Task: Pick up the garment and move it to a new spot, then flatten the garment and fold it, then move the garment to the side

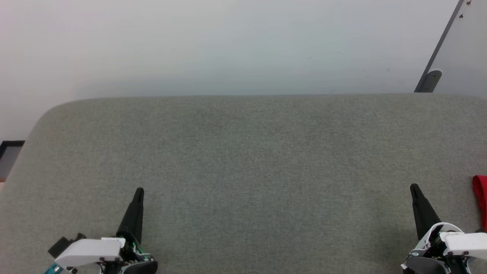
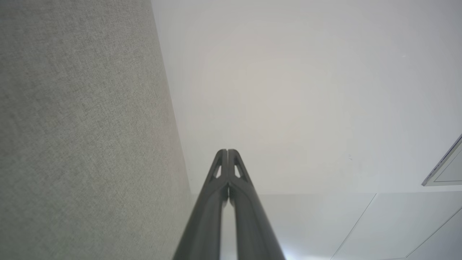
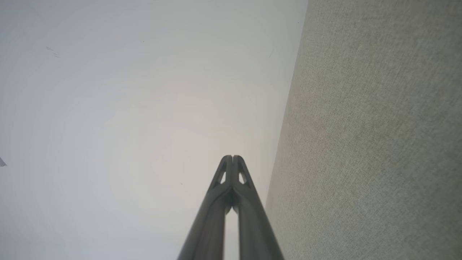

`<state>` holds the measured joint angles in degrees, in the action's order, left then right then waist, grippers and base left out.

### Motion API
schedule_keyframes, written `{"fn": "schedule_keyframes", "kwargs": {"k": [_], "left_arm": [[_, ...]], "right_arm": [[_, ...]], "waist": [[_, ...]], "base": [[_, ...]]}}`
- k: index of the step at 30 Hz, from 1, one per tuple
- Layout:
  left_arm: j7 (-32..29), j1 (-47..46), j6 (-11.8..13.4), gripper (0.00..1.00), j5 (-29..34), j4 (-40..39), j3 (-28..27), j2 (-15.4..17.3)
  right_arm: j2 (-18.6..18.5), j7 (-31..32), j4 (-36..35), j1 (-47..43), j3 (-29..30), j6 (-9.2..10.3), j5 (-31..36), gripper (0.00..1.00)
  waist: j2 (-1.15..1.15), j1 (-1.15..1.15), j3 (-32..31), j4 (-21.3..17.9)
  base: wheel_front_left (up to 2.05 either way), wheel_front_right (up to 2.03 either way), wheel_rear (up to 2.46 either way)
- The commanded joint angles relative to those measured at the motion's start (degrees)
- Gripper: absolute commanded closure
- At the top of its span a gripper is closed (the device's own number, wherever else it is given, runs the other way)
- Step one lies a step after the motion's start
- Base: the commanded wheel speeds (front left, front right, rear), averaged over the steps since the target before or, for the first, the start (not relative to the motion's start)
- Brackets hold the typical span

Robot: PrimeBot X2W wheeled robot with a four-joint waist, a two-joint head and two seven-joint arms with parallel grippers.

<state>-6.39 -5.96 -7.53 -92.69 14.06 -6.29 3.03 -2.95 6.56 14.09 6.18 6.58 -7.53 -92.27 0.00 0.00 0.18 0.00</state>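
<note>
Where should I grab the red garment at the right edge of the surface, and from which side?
Only a narrow red strip of the garment shows at the head view's right edge; the rest is cut off. Probably best to grip that strip with the right tool, nearest it, coming from its left. The tool is shut, so open first.

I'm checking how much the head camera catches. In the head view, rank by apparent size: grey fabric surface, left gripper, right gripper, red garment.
1. grey fabric surface, by far largest.
2. left gripper and right gripper: look alike, so unranked.
3. red garment, a sliver cut off at the right edge.
</note>
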Motion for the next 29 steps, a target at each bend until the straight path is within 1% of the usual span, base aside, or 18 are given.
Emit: {"fn": "schedule_keyframes", "kwargs": {"k": [1,29], "left_arm": [[-0.12,-0.62,0.08,1.00,0.26,0.13,-0.16,-0.11],[-0.19,-0.63,0.08,1.00,0.31,0.13,-0.23,-0.17]], "right_arm": [[0.17,0.00,0.01,0.15,-0.07,0.08,-0.28,1.00],[0.17,0.00,0.01,0.15,-0.08,0.08,-0.28,1.00]], "waist": [[0.00,0.00,0.00,0.00],[0.00,0.00,0.00,0.00]], "base": [[0.00,0.00,0.00],[0.00,0.00,0.00]]}}
